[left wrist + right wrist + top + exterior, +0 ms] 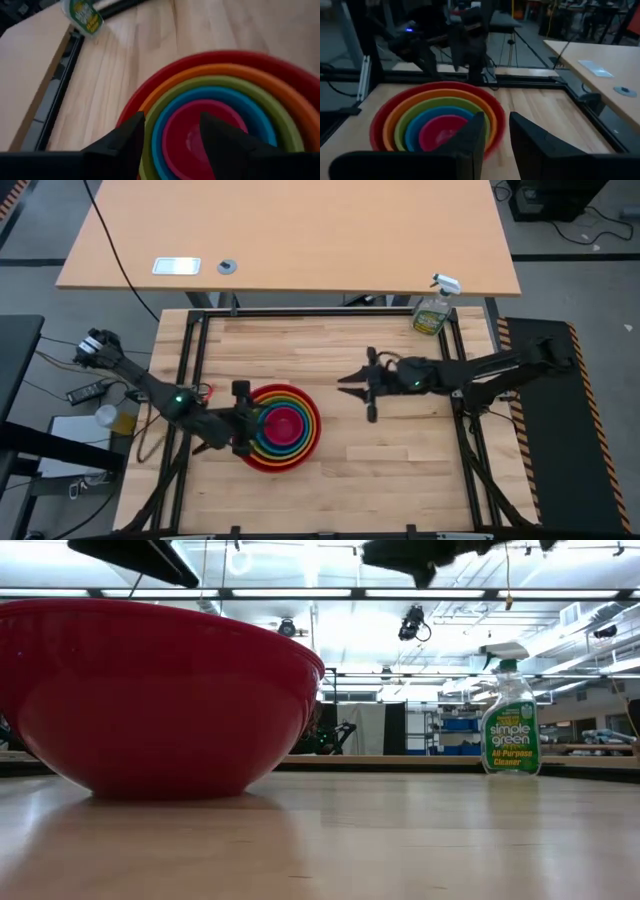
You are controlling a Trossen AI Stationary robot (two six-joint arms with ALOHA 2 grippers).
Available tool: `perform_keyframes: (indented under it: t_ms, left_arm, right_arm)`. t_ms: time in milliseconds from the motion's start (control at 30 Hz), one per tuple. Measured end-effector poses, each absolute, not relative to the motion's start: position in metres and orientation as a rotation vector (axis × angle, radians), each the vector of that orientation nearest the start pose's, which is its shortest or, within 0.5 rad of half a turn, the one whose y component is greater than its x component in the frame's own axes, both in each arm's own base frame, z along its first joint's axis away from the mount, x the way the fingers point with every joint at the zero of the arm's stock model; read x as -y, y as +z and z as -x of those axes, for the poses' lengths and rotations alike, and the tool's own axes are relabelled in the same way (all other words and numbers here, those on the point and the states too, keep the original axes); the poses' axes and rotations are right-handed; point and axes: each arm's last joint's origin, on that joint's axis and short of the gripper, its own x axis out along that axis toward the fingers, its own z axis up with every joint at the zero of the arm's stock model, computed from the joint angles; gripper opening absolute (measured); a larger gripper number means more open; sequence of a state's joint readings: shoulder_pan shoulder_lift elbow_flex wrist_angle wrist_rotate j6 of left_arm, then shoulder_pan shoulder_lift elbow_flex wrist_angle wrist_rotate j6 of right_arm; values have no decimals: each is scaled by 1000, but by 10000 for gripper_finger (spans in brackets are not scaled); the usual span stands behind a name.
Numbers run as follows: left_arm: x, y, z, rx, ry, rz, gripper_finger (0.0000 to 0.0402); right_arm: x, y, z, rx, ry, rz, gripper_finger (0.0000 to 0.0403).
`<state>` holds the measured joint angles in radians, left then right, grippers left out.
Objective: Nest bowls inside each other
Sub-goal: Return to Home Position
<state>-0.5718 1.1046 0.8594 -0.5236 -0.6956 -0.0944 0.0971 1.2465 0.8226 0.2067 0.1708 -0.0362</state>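
Five bowls (283,426) are nested by size, so the left end effector (172,119) and the right end effector (495,118) are held open, empty.

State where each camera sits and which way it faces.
High view: above, facing straight down; both arms, left gripper, right gripper, nested bowls.
Low view: table-top height, facing level; red bowl, arm parts overhead.
Left wrist view: past own fingers onto bowls.
Right wrist view: past own fingers toward bowls, left arm.
Shared: spray bottle in high, low, left wrist views.
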Motion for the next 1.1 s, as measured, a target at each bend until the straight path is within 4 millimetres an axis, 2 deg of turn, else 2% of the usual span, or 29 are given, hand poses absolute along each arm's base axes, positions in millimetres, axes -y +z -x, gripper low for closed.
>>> perform_keyframes:
  t_ms: [200,367,567,700,833,1100]
  left_arm:
    - [88,259,-160,-452,34,-193,192]
    - [75,249,-133,-329,-39,-73,192]
    - [54,249,-104,-183,-37,-10,192]
    - [42,250,-89,-86,15,11,192]
    - [37,241,-84,-19,56,42,192]
    - [41,204,-89,43,55,79,192]
  right_arm:
    - [-1,261,-234,-86,-66,-6,98]
    - [10,239,-194,-22,-146,-61,98]
    - [19,238,-152,103,-207,-129,98]
    - [23,240,-135,114,-248,-171,98]
    - [23,239,-124,99,-250,-187,98]
    - [19,243,-101,139,-241,-157,98]
